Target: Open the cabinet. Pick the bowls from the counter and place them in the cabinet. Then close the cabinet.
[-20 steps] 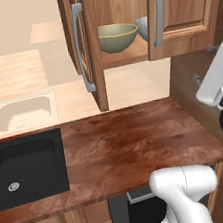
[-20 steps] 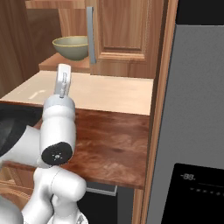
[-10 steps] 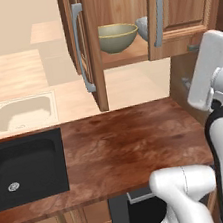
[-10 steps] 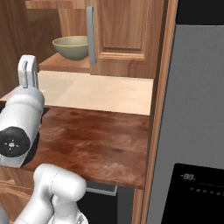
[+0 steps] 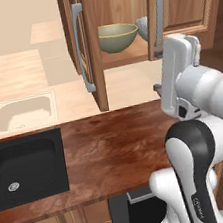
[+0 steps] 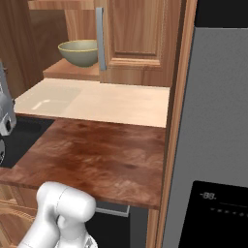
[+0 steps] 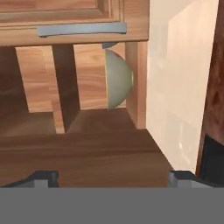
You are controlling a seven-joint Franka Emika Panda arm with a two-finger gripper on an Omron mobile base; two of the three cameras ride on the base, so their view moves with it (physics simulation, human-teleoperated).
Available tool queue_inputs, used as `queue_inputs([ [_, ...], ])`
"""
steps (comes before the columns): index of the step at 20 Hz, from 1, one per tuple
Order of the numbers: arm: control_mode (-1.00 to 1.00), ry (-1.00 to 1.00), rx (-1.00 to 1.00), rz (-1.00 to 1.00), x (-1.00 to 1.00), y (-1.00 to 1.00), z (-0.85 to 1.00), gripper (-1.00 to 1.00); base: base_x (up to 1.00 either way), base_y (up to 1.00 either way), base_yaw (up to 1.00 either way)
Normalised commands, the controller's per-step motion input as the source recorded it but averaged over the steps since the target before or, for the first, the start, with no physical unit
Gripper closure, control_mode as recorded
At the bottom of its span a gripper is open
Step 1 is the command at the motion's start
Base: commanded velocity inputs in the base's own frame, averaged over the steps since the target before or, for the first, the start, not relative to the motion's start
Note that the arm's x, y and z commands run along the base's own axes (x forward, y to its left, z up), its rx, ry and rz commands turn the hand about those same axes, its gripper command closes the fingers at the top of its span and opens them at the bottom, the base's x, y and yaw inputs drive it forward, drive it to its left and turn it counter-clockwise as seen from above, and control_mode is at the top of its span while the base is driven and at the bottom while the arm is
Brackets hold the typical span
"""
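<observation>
From the left base view, the cabinet (image 5: 121, 26) hangs on the wall with its left door swung open and its right door shut. On its wooden shelf sits the olive-yellow bowl (image 5: 116, 37). Just beside it, partly hidden behind the right door, is the white-grey bowl (image 5: 143, 27). Each door has a long grey handle (image 5: 80, 47). Below, the dark reddish-brown bench (image 5: 109, 149) has a black sink (image 5: 23, 169) set into it. A paler bench with a beige sink (image 5: 20, 112) lies further back. The white arm (image 5: 196, 121) rises at the right, in front of the cabinet.

From the right base view, the olive-yellow bowl (image 6: 79, 52) rests on the shelf, next to the edge of the shut right door (image 6: 100, 38). The reddish bench (image 6: 101, 160) lies below, and a tall grey fridge (image 6: 213, 121) stands at the right.

In the hand view, the picture is turned sideways. The claw (image 7: 113, 178) has its two dark tips far apart, with nothing between them. It faces the wooden cabinet, where the olive-yellow bowl (image 7: 118, 78) shows on its side near a grey handle (image 7: 81, 29).
</observation>
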Motion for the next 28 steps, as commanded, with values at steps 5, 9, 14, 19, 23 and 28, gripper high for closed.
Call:
queue_inputs([
  [5, -1.00, -0.02, -0.03, -0.12, 0.00, 0.78, -0.28, -1.00, 0.00, 0.00, 0.00],
  [9, -1.00, -0.07, -0.03, -0.13, 0.00, 0.72, -0.27, -1.00, 0.00, 0.00, 0.00],
  [14, -1.00, -0.09, -0.02, -0.15, 0.00, 0.65, -0.27, -1.00, 0.00, 0.00, 0.00],
  [19, -1.00, -0.05, 0.00, -0.14, 0.00, 0.50, -0.26, -1.00, 0.00, 0.00, 0.00],
  [23, -1.00, -0.03, 0.00, -0.09, 0.03, 0.14, -0.33, -1.00, 0.00, 0.00, 0.00],
  [28, -1.00, -0.02, 0.00, -0.06, 0.21, 0.05, -0.34, -1.00, 0.00, 0.00, 0.00],
])
